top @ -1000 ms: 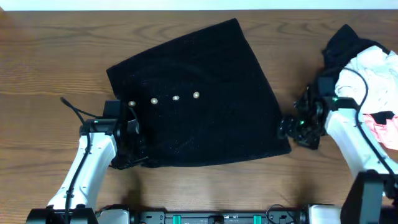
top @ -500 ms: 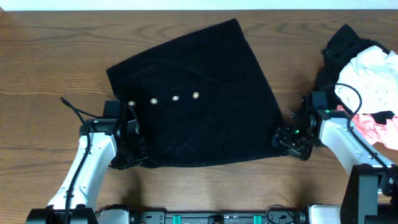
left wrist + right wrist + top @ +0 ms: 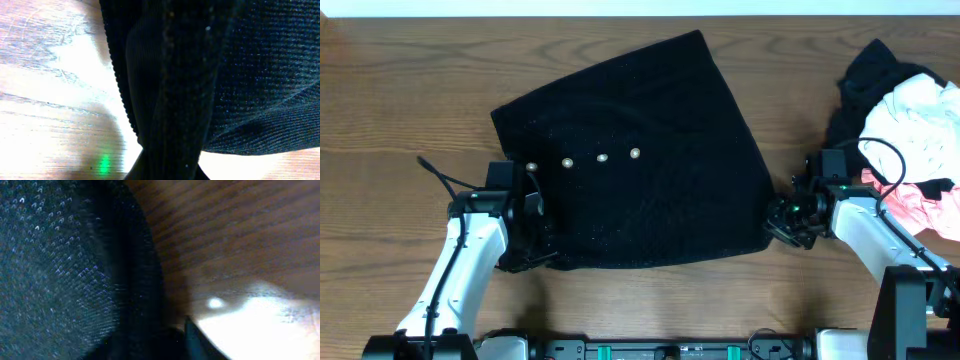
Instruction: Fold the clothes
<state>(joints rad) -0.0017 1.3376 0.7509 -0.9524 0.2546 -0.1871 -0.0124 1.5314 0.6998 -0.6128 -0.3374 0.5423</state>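
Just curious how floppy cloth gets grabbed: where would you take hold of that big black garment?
By its near corners, coming in low from the outer sides. The big black garment lies spread flat, so only edges offer a lip to pinch. The left hand grips the near-left corner; the right hand sits at the near-right one.

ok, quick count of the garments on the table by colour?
Black: 2, the large black garment spread mid-table and the second black garment at the right edge
White: 1, the white garment
Coral-pink: 1, the coral-pink garment
Total: 4
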